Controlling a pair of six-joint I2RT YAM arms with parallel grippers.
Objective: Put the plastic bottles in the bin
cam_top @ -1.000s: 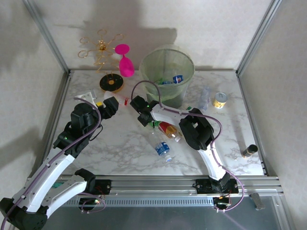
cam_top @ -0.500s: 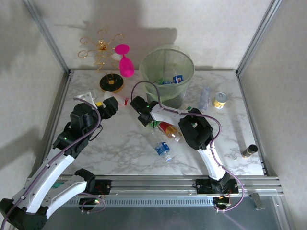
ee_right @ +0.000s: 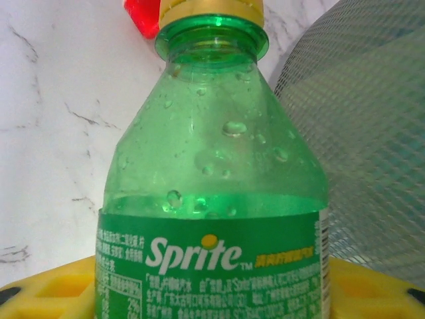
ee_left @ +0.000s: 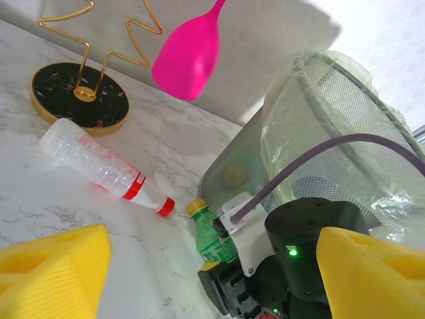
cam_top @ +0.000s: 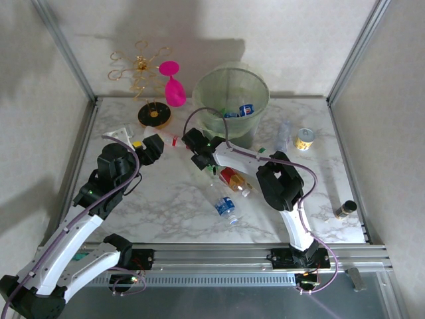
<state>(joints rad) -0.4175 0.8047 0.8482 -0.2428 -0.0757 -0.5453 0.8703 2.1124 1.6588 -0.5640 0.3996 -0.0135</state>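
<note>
The right fingers (ee_right: 46, 289) sit against both sides of the small green plastic Sprite bottle with a yellow cap (ee_right: 212, 166), pressing at the label band. How firm the hold is I cannot tell. The left fingers (ee_left: 53, 272) stand wide apart with nothing between them, held back over the white marble counter (cam_top: 166, 199).

The green bottle is closer to flat than upright, just beside the wall of the large round grey-green mesh bin lined with a pale green bag (cam_top: 259, 109). Its base is hidden, so I cannot tell whether it rests on the counter.

The step in hand looks like securing this bottle and carrying it over the rim. The smooth, rounded plastic may slip, so the squeeze should settle before any lift. The rim stands far higher than the bottle, so the lift should go straight up before moving across. Brushing the wall could shove or tip the light bin. Release is best made well inside the opening.

A clear plastic bottle with a red cap and red label (ee_left: 106, 169) lies on the counter nearby.
</note>
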